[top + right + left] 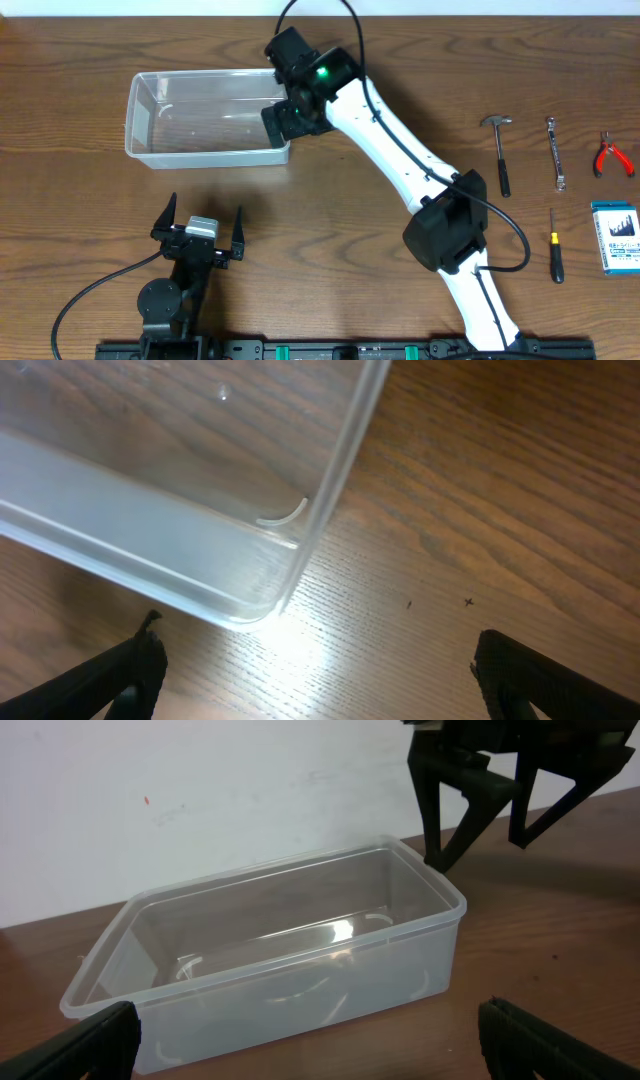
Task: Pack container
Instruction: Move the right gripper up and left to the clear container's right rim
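Right arm stretched long, right gripper (318, 650) tilted down over right end of container (210, 157), jaws apart. Left gripper (205, 215) raised, short of container, jaws wide.

White right arm (385, 130) with black joints, a tiny green light (322, 72) and thin black cables (525, 238). Black left arm (170, 295); left gripper (206, 206) with grey block (201, 226), pointy black fingers (164, 220).

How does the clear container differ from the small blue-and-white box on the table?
The container is see-through; the box is opaque, blue and white. The container is much larger than the box. The container stands open and empty on the left side; the box lies at the right edge, beside the screwdriver. Both are rectangular and rest on the table.
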{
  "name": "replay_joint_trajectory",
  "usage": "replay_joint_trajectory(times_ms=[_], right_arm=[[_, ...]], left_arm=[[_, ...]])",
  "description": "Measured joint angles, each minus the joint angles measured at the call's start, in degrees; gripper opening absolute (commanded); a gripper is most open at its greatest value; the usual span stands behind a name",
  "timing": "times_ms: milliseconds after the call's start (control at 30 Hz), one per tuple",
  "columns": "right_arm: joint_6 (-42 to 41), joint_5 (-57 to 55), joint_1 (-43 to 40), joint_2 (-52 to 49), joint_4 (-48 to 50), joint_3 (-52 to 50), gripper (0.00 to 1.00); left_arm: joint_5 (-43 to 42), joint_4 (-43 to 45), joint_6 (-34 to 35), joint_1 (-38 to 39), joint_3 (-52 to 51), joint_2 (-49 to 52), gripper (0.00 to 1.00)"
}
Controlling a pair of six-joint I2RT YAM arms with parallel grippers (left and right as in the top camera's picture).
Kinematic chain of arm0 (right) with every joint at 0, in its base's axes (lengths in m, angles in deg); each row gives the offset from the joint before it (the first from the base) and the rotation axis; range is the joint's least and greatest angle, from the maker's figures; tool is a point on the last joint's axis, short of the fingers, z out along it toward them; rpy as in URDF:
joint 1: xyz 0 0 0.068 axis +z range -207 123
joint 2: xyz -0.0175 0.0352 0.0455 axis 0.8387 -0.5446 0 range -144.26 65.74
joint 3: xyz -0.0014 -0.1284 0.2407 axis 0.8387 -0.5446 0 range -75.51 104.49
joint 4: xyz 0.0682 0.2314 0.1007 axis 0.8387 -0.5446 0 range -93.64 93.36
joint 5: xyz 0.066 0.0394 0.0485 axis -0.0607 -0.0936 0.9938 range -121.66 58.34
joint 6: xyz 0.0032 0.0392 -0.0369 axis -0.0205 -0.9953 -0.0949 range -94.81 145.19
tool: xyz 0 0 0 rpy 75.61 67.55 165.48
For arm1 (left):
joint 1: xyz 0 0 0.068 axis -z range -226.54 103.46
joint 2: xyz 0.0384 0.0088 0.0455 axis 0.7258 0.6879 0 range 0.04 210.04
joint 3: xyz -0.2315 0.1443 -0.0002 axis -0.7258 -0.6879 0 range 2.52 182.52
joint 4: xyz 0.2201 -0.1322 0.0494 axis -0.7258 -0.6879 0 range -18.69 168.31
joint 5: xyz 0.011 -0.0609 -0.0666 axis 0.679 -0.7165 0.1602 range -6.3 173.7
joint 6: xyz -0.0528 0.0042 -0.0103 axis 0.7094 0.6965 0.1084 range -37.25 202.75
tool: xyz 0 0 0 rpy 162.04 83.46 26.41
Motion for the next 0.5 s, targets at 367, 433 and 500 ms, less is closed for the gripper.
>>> replay_joint_trajectory(times_ms=[367, 433, 500], right_arm=[[-0.9, -2.8, 0.2, -0.1, 0.4, 0.0, 0.99], [-1.2, -3.0, 0.3, -0.3, 1.3, 0.0, 0.99], [-1.9, -3.0, 0.3, -0.8, 2.3, 0.0, 0.99]], left_arm=[[0.0, 0.0, 0.0, 0.0, 0.0, 0.0, 0.98], [0.0, 0.0, 0.0, 0.0, 0.0, 0.0, 0.98], [0.0, 0.0, 0.0, 0.0, 0.0, 0.0, 0.98]])
